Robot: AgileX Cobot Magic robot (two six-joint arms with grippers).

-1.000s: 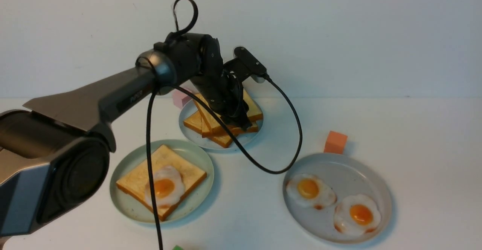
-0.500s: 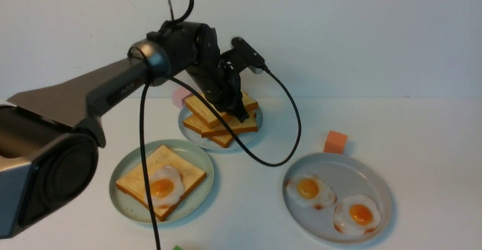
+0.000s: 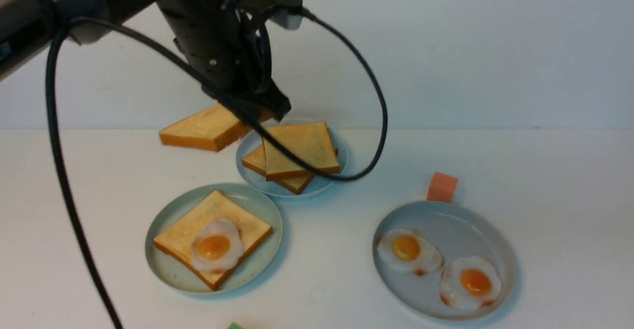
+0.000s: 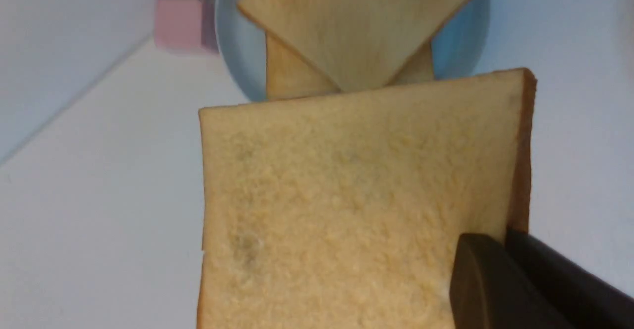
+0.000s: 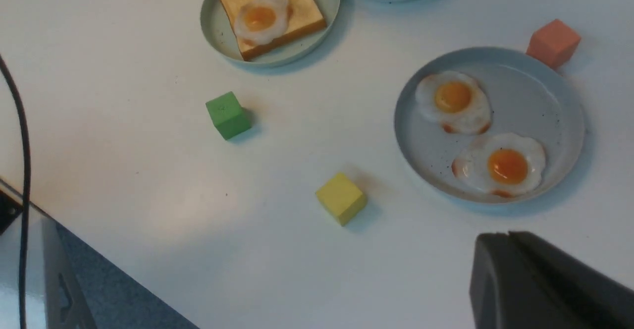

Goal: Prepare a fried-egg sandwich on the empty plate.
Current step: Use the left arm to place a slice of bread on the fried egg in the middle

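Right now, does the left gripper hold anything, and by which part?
Yes: the left gripper holds one toast slice by one edge, in the air, apart from the toast pile.

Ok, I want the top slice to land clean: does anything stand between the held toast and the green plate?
Nothing visible does. The left jaws hold the toast slice in the air beside the pile, and the path down to the mint-green plate, egg uncovered, is open.

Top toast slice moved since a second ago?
Yes: left gripper lifted the toast slice off the pile, up and left of the pale-blue plate.
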